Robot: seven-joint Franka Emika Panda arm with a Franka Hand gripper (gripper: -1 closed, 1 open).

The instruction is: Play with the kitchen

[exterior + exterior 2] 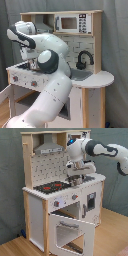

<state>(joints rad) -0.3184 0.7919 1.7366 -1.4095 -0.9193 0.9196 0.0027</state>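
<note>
The kitchen point(37, 210) is a toy of white panels and light wood, seen in both exterior views. Its black-red stovetop point(52, 187) sits left of the counter's middle, under a grey range hood point(47, 149). The oven door point(71, 232) hangs open toward the front. My gripper point(74, 181) points down just above the counter, at the stovetop's right edge. In the first exterior view the kitchen point(92, 85) is partly hidden by my white arm, and the gripper point(33, 65) hangs low over the counter's left part. The black faucet point(84, 59) stands over the grey sink point(82, 75).
A toy microwave point(67, 22) sits on the kitchen's upper shelf. My arm point(52, 95) fills the front of the first exterior view. A rounded side counter point(97, 79) juts out at the first exterior view's right. The wooden floor point(110, 240) lies around the kitchen.
</note>
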